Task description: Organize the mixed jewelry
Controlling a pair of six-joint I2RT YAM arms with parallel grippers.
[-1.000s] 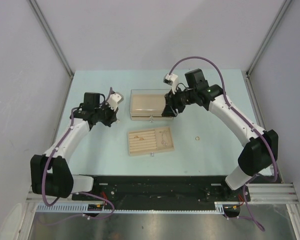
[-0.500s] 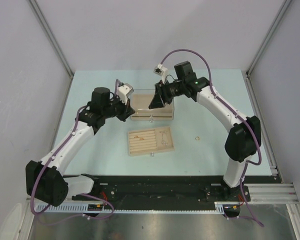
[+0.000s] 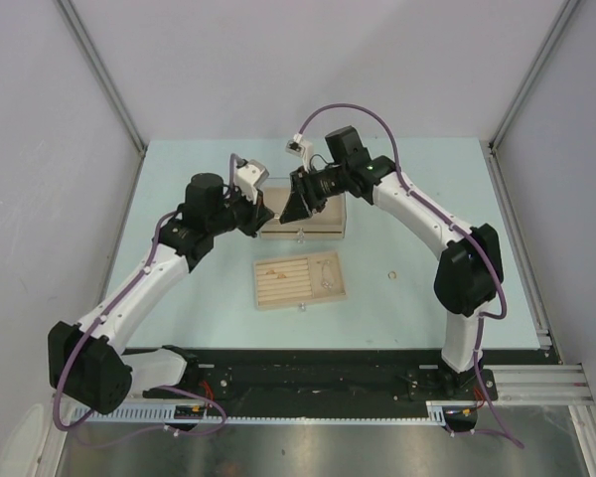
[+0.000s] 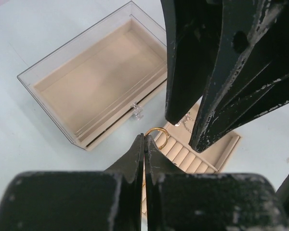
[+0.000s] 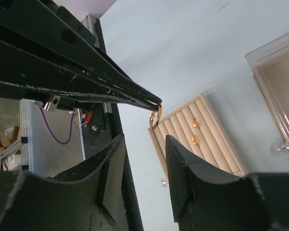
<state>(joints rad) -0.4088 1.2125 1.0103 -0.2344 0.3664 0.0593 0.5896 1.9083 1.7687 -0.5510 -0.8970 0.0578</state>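
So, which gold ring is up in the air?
The ring pinched by the shut left end effector, in the air; the other ring lies on the table, right of the slotted tray.

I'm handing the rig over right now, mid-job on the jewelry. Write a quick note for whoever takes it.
Left pincer: shut on a gold ring, held in the air by the clear box.
Right pincer: open, empty, close to the left one's tips.
Done: small gold pieces and a chain lie in the slotted tray.
Left: place the held ring; a loose ring lies on the table right of the tray. The box's top compartment is empty.
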